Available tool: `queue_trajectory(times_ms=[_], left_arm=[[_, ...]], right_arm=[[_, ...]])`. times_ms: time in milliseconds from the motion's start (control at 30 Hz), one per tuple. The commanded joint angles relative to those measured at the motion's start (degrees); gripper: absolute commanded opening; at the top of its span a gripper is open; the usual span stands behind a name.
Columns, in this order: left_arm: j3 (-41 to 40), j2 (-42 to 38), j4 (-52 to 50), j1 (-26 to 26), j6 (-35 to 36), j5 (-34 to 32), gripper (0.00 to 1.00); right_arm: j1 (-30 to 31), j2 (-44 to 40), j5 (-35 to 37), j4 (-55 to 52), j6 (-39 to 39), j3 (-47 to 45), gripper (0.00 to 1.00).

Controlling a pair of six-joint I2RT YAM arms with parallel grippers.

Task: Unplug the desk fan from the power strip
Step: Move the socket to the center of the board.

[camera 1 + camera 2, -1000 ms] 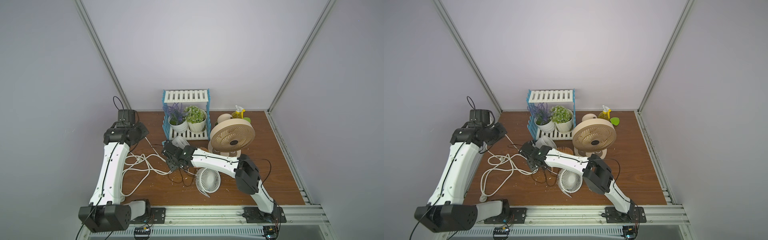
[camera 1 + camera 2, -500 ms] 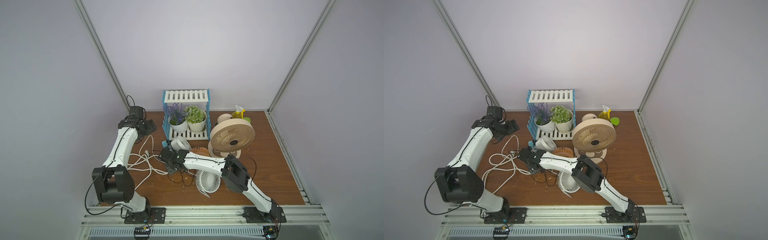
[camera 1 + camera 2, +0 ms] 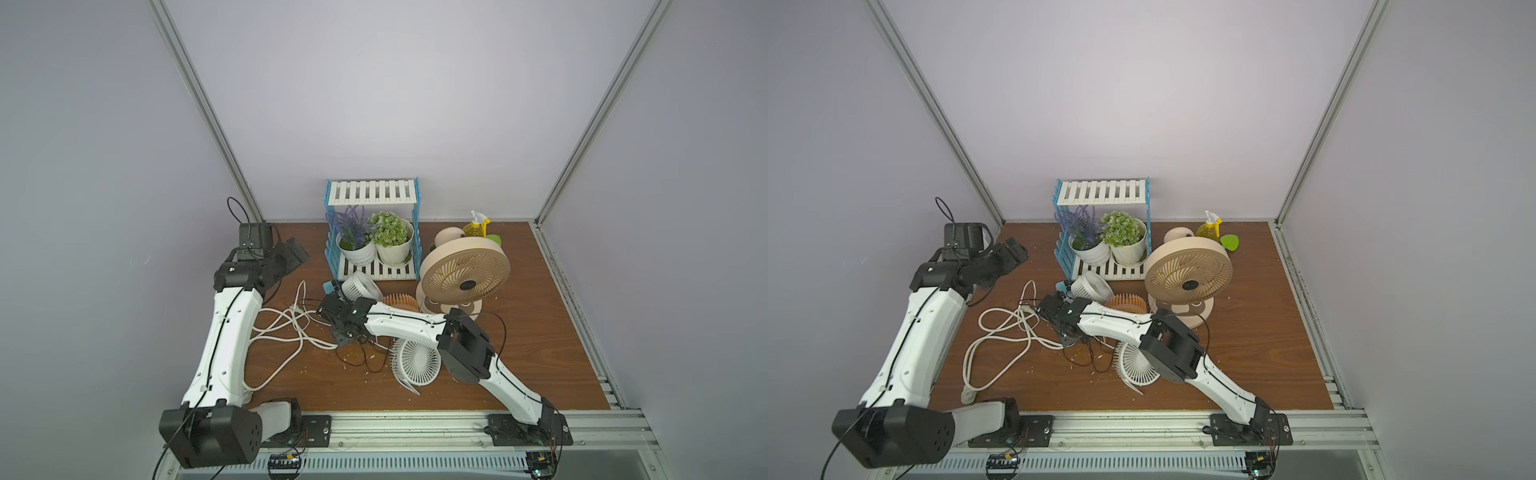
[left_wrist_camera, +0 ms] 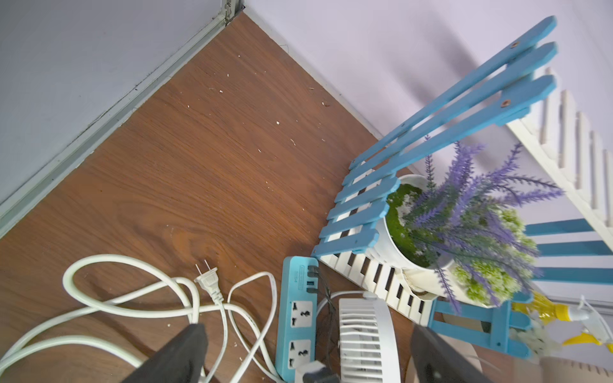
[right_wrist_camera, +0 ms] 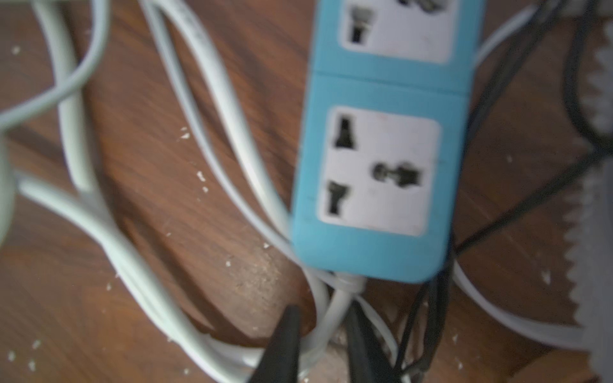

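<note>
The right claw [image 5: 323,323], on an arm stretched low across the brown wooden bench [image 3: 540,332], pinches the thick white cord [image 5: 343,291] just where it leaves the long teal-blue power strip [image 4: 298,318], which lies beside the blue-and-white slatted shelf [image 3: 374,195], while the left claw [image 4: 306,328], on a raised, bent arm near the back corner, gapes wide.

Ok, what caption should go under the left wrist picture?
A loose white plug lies on the wooden table near the blue power strip.

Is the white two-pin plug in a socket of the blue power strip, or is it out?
Out: the white plug lies on the table beside the power strip, both pins bare.
</note>
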Motion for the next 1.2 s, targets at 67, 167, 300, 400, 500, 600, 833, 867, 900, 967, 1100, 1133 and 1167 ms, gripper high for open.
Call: queue_trajectory(times_ms=[67, 167, 300, 400, 500, 600, 833, 867, 900, 967, 1100, 1133, 1167], left_arm=[[-2.4, -4.9, -1.3, 0.6, -3.8, 3.9, 0.96], [-2.8, -7.1, -2.3, 0.5, -4.5, 5.3, 0.96], [-5.0, -9.3, -2.7, 0.5, -5.9, 8.3, 0.96], [-8.1, -10.0, -2.6, -0.4, -6.8, 10.3, 0.94], [-11.2, -10.5, -2.6, -3.5, -7.6, 9.9, 0.93], [-13.6, -11.1, -2.4, -6.4, -9.3, 8.1, 0.92], [-15.8, -9.4, -1.5, -5.3, -14.0, 2.3, 0.82], [-15.7, -8.4, -1.1, -4.2, -14.7, 2.7, 0.80], [-15.7, -7.4, -0.4, -2.9, -15.4, 3.8, 0.77], [-15.8, -4.9, 1.5, -0.8, -16.9, 6.4, 0.73], [-16.8, -0.8, 7.5, -0.5, -18.5, 9.7, 0.69], [-17.5, 0.1, 9.4, -0.5, -18.9, 10.6, 0.68], [-18.0, 1.3, 11.2, -0.5, -19.3, 11.1, 0.67]], right_arm=[[0.0, -2.6, -0.8, -0.9, -2.3, -6.7, 0.06], [0.0, -4.9, -0.9, -0.7, -4.0, -10.7, 0.05], [0.0, -9.3, -1.8, 1.5, -5.1, -18.6, 0.05], [0.0, -11.5, -2.8, 2.3, -5.4, -23.2, 0.05], [0.1, -13.9, -4.1, 3.1, -6.0, -27.1, 0.06], [0.0, -18.1, -6.4, 6.0, -7.5, -30.5, 0.11], [0.3, -30.3, -8.1, 3.9, -15.5, -24.5, 0.38], [0.3, -32.0, -8.1, 3.6, -16.2, -23.5, 0.42], [0.3, -33.0, -8.2, 3.2, -16.9, -22.6, 0.46], [-0.3, -33.2, -8.7, 2.1, -17.9, -20.7, 0.53], [-2.6, -26.9, -12.1, -4.1, -19.4, -11.8, 0.56], [-2.9, -24.6, -12.5, -6.1, -19.8, -8.5, 0.57], [-3.2, -21.7, -12.7, -8.6, -20.3, -4.0, 0.57]])
